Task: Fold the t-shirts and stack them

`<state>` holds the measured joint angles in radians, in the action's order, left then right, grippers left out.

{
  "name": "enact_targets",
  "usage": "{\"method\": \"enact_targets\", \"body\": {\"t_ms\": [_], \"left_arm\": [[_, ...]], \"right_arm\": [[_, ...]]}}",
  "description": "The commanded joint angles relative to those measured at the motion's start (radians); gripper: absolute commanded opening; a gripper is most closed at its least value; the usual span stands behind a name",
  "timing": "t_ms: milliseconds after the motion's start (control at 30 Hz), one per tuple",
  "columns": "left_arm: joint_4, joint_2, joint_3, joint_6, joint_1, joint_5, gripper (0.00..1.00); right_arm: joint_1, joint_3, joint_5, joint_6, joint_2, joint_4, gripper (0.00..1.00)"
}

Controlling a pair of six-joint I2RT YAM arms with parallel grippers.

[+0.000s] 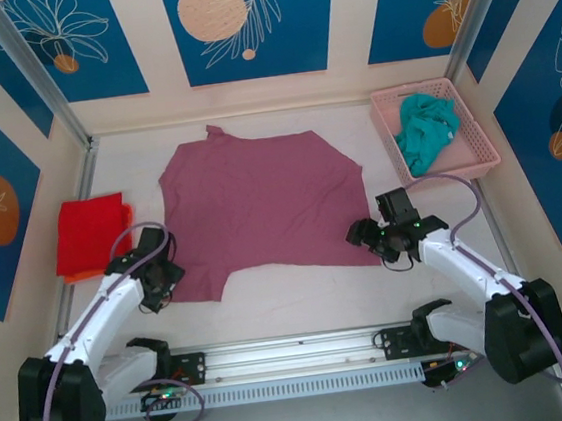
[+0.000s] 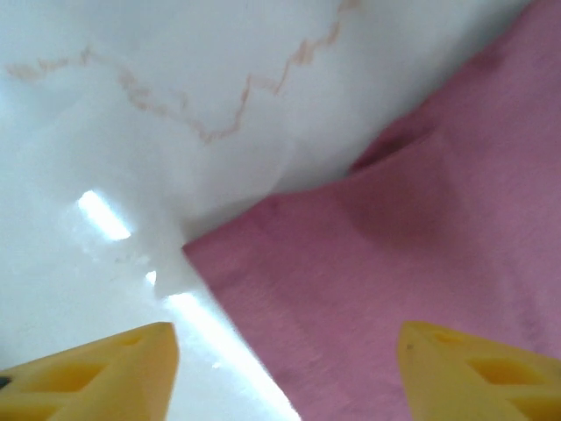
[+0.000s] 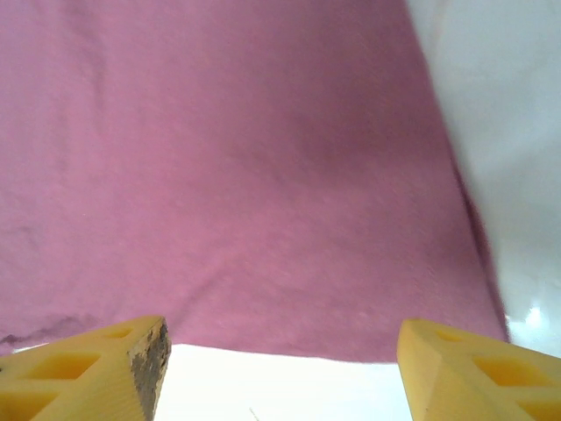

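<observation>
here, the mauve t-shirt (image 1: 260, 203): spread flat in the middle of the table (image 1: 300, 294), neck toward the left and hem toward the right. it seems laid open this way so it can be folded from the near edge.
left gripper (image 1: 163, 283): low at the shirt's near-left corner with its jaws apart. in its wrist view one jaw hangs over bare table and the other over cloth, with the corner lying between them. nothing is gripped.
right gripper (image 1: 377, 241): at the near-right corner, jaws apart. in its wrist view the near edge runs just ahead of them. nothing is gripped.
why both sit there: one arm at each corner looks like the set-up for pinching the near edge at both ends and carrying it toward the far edge.
red t-shirt (image 1: 89, 234): folded square at the left edge of the table, just beside the left arm. it is the top of the stack.
teal t-shirt (image 1: 425, 130): crumpled in the pink basket (image 1: 486, 154) at the far right corner, not yet folded.
in the way: little. the cloth lies flat against the table, so a jaw must get under the edge to take it. the near edge is uneven, the left part reaching closer to the arms than the right. the left arm passes close by the red t-shirt and could brush it.
stage, as i judge it: two shirts folded, one spread and about to be taken, one waiting.
</observation>
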<state>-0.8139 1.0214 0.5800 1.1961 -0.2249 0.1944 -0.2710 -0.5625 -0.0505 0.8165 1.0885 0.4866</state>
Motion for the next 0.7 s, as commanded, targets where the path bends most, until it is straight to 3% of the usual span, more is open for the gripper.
{"method": "enact_targets", "body": {"t_ms": [0, 133, 667], "left_arm": [[-0.057, -0.035, -0.03, 0.07, 0.007, -0.053, 0.61], [-0.042, -0.05, -0.038, 0.065, 0.009, -0.001, 0.52], [0.047, 0.105, 0.035, 0.018, 0.013, 0.042, 0.52]], "right_arm": [[-0.006, 0.006, -0.011, 0.034, -0.008, 0.028, 0.7], [-0.005, -0.019, 0.004, 0.021, 0.037, 0.002, 0.7], [-0.016, -0.045, 0.028, 0.01, 0.096, -0.017, 0.7]]}}
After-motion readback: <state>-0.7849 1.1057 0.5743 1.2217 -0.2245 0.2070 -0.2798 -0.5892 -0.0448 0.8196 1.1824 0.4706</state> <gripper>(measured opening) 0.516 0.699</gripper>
